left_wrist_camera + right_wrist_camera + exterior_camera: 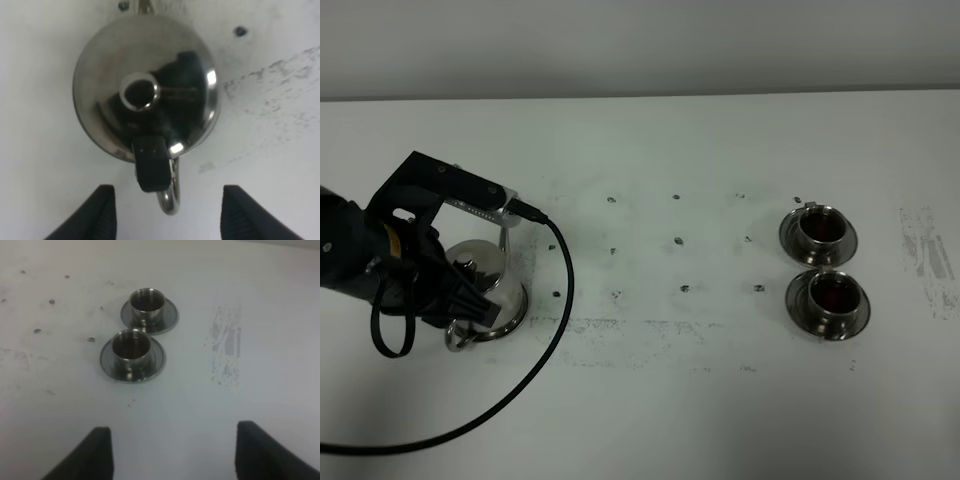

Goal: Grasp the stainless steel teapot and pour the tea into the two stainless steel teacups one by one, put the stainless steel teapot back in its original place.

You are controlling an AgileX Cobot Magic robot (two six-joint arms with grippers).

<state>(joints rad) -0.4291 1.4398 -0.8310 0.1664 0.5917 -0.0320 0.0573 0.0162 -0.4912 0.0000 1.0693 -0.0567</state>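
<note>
My left gripper (165, 215) hangs open over the teapot (145, 85) at table (720, 400) left: shiny, domed, apparently upright. Right gripper (172, 452) open; cups (819, 228) (828, 298) hold tea (833, 291).

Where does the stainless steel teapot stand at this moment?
In the exterior high view the stainless steel teapot stands on the table's left side, under the left gripper, far from the two teacups on the right.
</note>
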